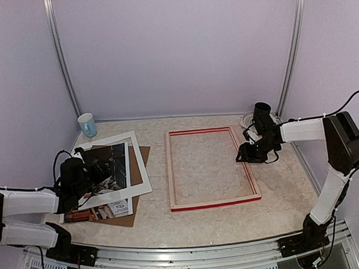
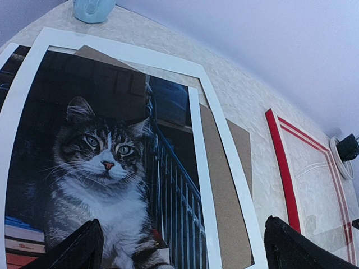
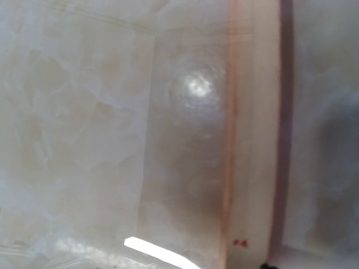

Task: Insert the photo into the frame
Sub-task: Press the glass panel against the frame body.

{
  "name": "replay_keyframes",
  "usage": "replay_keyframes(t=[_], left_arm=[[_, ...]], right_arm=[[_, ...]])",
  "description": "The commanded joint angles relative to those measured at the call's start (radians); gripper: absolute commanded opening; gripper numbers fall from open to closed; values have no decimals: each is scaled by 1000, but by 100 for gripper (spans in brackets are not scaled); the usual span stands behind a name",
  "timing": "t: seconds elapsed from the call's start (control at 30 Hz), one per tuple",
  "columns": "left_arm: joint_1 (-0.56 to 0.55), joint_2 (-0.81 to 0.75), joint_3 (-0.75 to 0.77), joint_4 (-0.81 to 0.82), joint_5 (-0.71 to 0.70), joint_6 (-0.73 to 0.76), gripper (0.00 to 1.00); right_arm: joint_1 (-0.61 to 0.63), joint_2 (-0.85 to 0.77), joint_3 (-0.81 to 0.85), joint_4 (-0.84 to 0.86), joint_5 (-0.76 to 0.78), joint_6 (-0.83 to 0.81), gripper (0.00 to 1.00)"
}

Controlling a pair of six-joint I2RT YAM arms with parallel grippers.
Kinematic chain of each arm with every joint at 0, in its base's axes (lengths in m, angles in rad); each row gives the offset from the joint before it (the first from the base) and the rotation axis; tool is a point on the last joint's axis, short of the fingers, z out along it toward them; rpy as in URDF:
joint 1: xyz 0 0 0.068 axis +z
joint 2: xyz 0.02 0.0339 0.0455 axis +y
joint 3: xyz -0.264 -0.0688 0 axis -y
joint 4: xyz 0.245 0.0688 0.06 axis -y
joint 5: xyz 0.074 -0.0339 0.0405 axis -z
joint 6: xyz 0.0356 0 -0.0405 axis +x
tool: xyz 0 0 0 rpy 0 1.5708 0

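Left tool [image 2: 185,246], jaws spread wide, over photo [image 2: 101,168]; frame [image 1: 210,166] well apart.

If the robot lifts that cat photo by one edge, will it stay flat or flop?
The photo looks like a thin sheet, so it would probably droop. Its glossy surface may slip. The white mat lies across it, so pulling might drag that too.

The pale marbled tabletop [image 1: 201,226] is seen whole from high above its near edge. The glossy cat print [image 2: 101,168] is viewed closely, at a low slant, from the left wrist. The thin red rectangular frame [image 2: 279,162] is shared by all views, blurred and very near from the right wrist.
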Motion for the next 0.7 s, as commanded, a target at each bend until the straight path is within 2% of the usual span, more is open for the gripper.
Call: replay_keyframes(t=[0.0, 0.67], left_arm=[[-2, -6, -9, 8, 4, 13, 99], [-7, -7, -8, 8, 5, 13, 99]], right_arm=[[28, -39, 27, -29, 37, 15, 60], [28, 11, -9, 22, -21, 24, 60]])
